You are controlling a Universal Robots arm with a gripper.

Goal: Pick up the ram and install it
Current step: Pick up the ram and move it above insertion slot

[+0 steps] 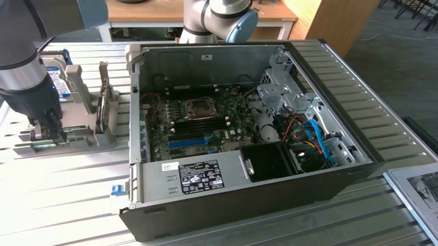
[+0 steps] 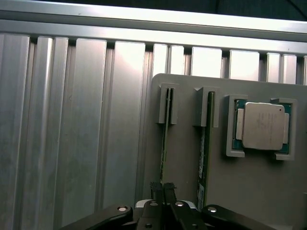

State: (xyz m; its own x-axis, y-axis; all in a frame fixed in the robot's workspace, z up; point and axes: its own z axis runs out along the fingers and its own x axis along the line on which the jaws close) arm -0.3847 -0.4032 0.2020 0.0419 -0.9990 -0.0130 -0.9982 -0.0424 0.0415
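The ram point(image 2: 164, 139) is a thin green stick standing on edge in a slot of a grey holder point(image 2: 259, 191). My gripper point(image 2: 163, 188) sits over its middle, with both black fingertips pressed against the board's two faces. In the exterior view my gripper point(image 1: 46, 134) reaches down onto that grey holder point(image 1: 89, 137) at the exterior view's left, beside the open computer case point(image 1: 239, 205). The motherboard point(image 1: 198, 123) lies inside the case, with dark memory slots near its middle.
A second green stick point(image 2: 203, 153) stands in the neighbouring slot, and a silver processor point(image 2: 263, 125) rests in a pocket of the holder. A hard drive point(image 1: 58, 77) stands at the holder's far end. The slatted metal table point(image 1: 61, 200) surrounds the case.
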